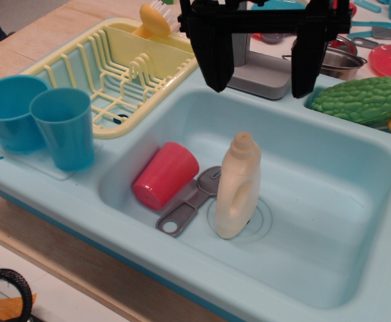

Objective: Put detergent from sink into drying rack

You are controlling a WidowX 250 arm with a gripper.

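Observation:
The cream detergent bottle [237, 186] stands upright on the drain in the middle of the light blue sink [329, 221]. My black gripper [260, 84] hangs open above the sink's back edge, well above and slightly behind the bottle, holding nothing. The pale yellow drying rack [125, 74] sits left of the sink at the back, with no dishes on its ribs.
A red cup [165, 176] lies on its side in the sink left of the bottle, next to a grey utensil [190, 202]. Two blue cups [37, 121] stand front left. A green bumpy vegetable [363, 100], a metal pot [339, 62] and a yellow item [153, 21] lie at the back.

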